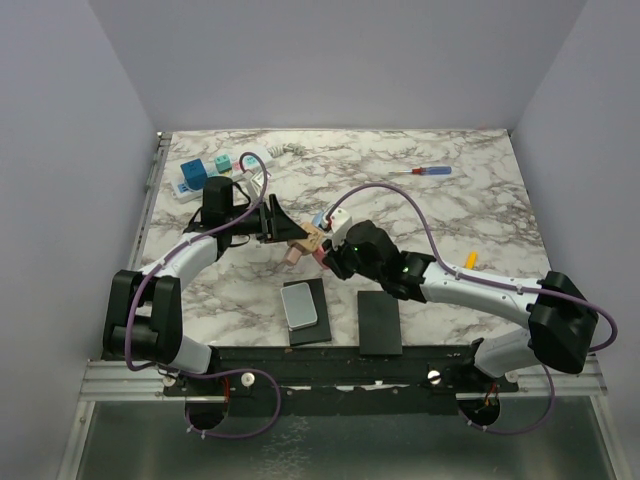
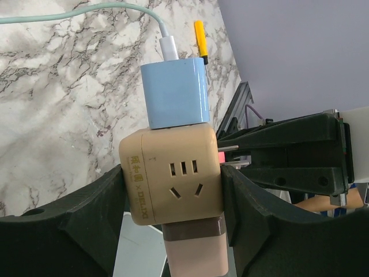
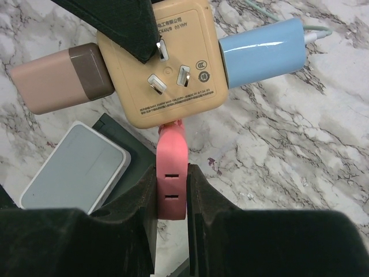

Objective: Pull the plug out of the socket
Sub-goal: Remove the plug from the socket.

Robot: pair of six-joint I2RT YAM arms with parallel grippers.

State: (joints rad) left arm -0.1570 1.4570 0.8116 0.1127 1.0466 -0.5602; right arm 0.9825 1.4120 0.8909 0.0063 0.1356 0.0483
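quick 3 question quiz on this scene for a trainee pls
1. What does the right end effector grip?
A. blue charger
B. pink plug
C. power strip
2. True or false: the left end effector is shut on the cube socket.
3. Fill in: the screwdriver lies on the ____ arm's side of the table.

Key: 1 B; 2 true; 3 right
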